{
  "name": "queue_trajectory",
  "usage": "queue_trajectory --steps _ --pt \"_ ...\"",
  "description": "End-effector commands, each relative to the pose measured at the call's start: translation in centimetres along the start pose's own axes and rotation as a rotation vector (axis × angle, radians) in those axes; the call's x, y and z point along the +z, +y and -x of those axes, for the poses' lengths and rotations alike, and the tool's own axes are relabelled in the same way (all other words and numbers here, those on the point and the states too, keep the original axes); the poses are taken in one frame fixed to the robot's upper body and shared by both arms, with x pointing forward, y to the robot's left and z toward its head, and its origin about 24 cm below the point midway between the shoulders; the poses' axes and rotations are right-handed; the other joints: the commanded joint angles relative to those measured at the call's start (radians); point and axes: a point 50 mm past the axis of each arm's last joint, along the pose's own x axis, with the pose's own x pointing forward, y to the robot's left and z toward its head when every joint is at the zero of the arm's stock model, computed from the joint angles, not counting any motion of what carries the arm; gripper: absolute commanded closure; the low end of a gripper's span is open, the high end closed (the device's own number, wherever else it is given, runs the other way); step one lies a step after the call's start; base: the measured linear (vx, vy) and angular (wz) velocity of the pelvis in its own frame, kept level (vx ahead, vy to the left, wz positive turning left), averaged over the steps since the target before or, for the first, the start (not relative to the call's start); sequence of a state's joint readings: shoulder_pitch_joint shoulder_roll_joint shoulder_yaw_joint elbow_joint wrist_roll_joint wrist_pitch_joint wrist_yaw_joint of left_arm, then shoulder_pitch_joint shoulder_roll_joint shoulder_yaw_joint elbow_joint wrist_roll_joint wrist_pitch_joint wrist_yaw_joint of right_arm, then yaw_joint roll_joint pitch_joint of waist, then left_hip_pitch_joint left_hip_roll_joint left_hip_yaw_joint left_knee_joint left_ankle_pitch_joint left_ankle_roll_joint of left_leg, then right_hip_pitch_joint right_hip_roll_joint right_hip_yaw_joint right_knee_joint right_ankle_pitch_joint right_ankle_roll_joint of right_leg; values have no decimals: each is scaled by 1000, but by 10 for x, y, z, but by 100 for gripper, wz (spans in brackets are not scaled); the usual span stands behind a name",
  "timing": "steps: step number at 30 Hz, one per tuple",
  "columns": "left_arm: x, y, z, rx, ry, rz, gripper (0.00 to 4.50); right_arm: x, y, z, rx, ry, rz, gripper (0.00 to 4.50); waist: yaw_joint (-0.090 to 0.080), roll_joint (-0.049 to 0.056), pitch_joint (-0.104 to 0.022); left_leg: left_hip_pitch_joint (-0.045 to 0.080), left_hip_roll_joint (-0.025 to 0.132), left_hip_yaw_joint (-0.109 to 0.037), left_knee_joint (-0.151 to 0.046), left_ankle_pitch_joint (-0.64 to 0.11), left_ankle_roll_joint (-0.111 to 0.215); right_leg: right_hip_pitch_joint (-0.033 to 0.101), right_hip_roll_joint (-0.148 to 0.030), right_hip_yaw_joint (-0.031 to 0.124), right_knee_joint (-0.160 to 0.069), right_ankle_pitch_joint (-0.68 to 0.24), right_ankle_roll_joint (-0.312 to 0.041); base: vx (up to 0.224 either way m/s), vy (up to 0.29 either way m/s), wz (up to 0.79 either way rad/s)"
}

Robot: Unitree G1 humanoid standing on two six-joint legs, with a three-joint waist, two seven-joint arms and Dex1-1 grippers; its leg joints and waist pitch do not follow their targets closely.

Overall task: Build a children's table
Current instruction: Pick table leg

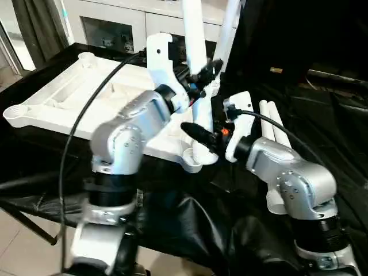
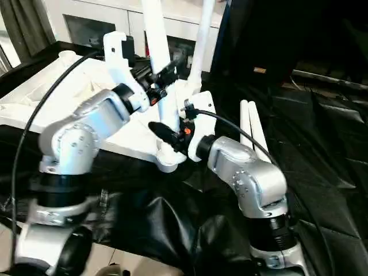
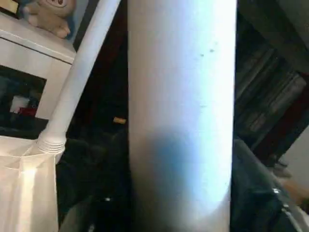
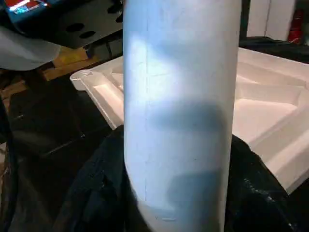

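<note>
1. Left eye view: white table top (image 1: 75,95) lies ribbed side up on the black-draped work surface (image 1: 322,121). An upright leg (image 1: 195,63) stands in the top's near corner socket (image 1: 194,158). The left gripper (image 1: 202,77) closes round this leg partway up; the right gripper (image 1: 201,135) clasps it lower, just above the socket. A second leg (image 1: 227,29) stands at the corner behind. Two spare legs (image 1: 271,123) lie side by side on the drape, beside the top's edge.
2. Right eye view: same layout; a black cable (image 2: 46,109) arcs over the left forearm (image 2: 106,115).
3. Left wrist view: the held leg sits close between the dark fingers (image 3: 256,193); the second leg meets the top at a ribbed collar (image 3: 50,142).
4. Right wrist view: the leg is pinched between black fingers (image 4: 96,188), with the top's ribbed underside beyond.
</note>
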State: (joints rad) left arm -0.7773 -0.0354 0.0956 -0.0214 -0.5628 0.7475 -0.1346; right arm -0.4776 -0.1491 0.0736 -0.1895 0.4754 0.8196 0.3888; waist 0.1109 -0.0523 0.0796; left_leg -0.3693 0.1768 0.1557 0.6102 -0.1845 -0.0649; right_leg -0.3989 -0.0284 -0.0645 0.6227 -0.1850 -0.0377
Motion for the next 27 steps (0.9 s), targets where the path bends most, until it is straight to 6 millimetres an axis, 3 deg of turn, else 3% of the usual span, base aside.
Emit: queue_trajectory --steps 1,4,8,9,12,14,16,18,23,25,26,27 --pt "2 5 -1 50 -20 8 247 16 5 -2 16 -71 35 259 -3 10 -75 5 44 -14 -67 -120 -24 62 -104 61 -86 -228 -68 0 0 0" --pt "6 1 -2 19 -40 26 261 16 3 -1 -3 -74 48 259 -3 12 -83 6 45 -16 -65 -109 -25 64 -103 60 -81 -205 -70 0 0 0" --pt "6 -8 -3 -45 -49 68 264 15 1 0 -4 -76 36 259 -2 15 -83 5 44 -15 -64 -101 -23 65 -104 60 -80 -177 -81 0 0 0" --pt "6 -10 -3 -59 -46 73 264 15 2 1 3 -77 28 203 -4 9 -83 5 45 -14 -64 -103 -23 65 -103 60 -81 -178 -81 0 0 0" --pt "4 -14 -2 -103 -39 87 264 15 2 3 31 -77 7 183 -3 6 -83 5 44 -13 -63 -103 -19 66 -105 61 -78 -180 -85 0 0 0" --pt "4 -16 0 -178 -28 103 264 15 4 8 106 -50 -26 155 0 -2 -82 5 44 -11 -63 -99 -8 65 -104 60 -81 -191 -81 0 0 0" --pt "4 -16 1 -189 -26 103 264 15 4 9 118 -44 -31 143 2 4 -82 5 44 -12 -63 -88 -4 64 -103 61 -79 -185 -79 0 0 0" --pt "5 -17 5 -285 2 87 264 13 3 18 218 10 -67 131 1 -5 -78 6 42 -10 -64 -92 4 64 -103 60 -83 -204 -74 0 0 0" --pt "12 -23 20 -591 62 89 265 11 2 44 444 97 -139 131 8 4 -75 5 42 -10 -63 -83 14 62 -105 60 -86 -239 -71 0 0 0" --pt "14 -25 23 -652 66 91 265 11 3 47 473 109 -142 131 8 2 -76 4 42 -9 -63 -78 14 64 -106 60 -87 -250 -74 0 0 0" --pt "17 -30 30 -766 82 85 265 11 6 51 514 128 -144 131 8 9 -77 4 43 -11 -63 -83 9 63 -106 58 -87 -258 -82 0 0 0" --pt "17 -31 30 -779 85 84 265 11 6 51 519 130 -144 131 7 6 -77 4 42 -11 -63 -86 8 64 -106 57 -89 -264 -82 0 0 0"
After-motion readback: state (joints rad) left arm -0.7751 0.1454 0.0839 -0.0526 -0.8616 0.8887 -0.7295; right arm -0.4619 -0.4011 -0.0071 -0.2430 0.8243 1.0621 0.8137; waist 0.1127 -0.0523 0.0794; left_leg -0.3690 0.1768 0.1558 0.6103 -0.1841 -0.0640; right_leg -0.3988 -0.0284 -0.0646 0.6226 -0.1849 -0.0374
